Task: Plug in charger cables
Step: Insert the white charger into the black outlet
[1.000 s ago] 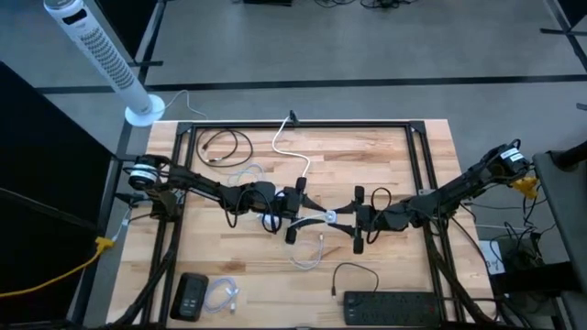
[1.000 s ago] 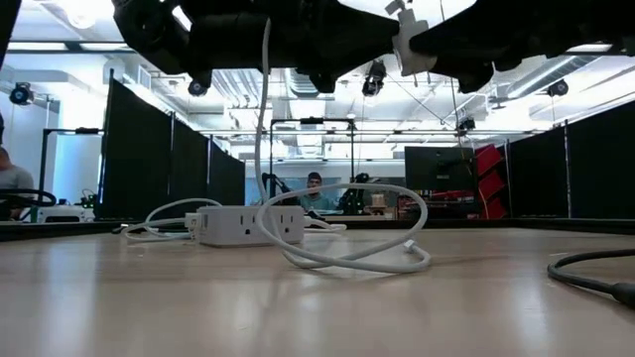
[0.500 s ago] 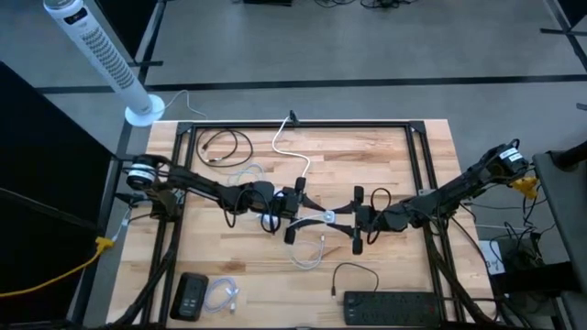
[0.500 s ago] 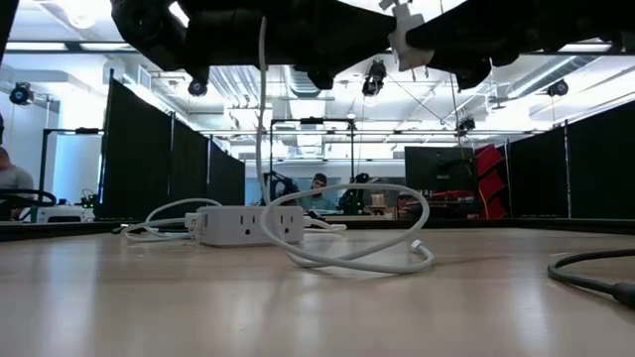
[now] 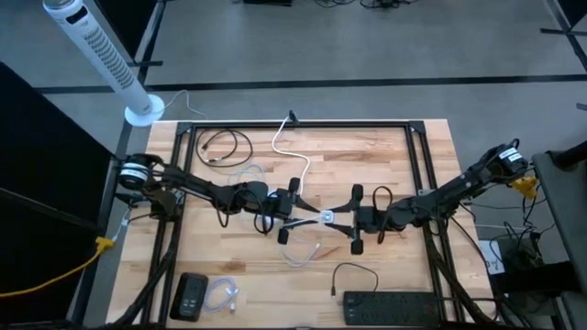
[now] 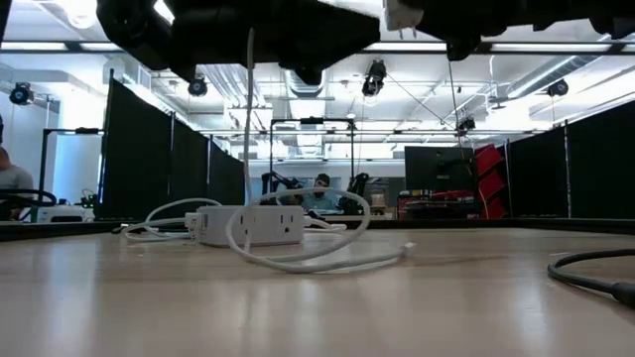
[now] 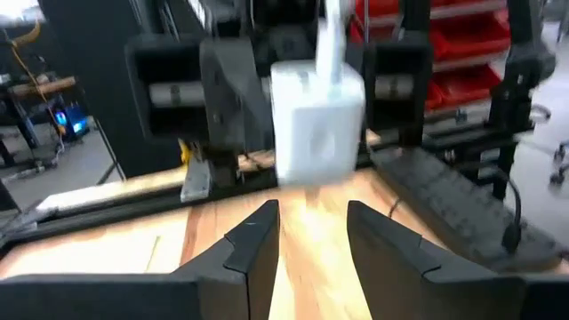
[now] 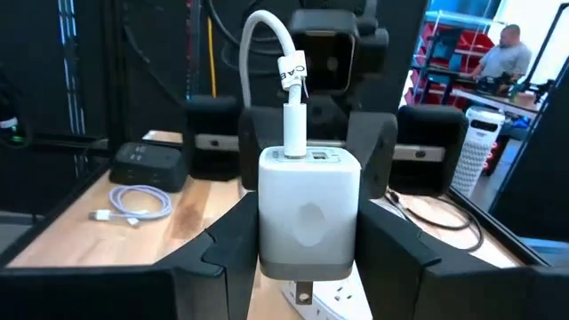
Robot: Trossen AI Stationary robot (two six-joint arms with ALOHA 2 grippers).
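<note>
The right gripper (image 8: 307, 253) pinches a white charger block (image 8: 308, 209) with its cable (image 8: 271, 40) plugged in, facing the spread, seemingly empty left gripper (image 7: 307, 236); a weak grip could drop it.

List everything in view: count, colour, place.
charger block: one, white, in the right gripper
white cable: one, plugged into the block, looping onto the table
black cables: two, one coiled near the fan, one by the power strip
coiled cable: one, white, beside the black box
black box: one, table's edge
socket cube: one, white, behind the loop
power strip: one, black, table's edge
fan: one, white, floor
left gripper: open, empty, facing the block
right gripper: holds the block
</note>
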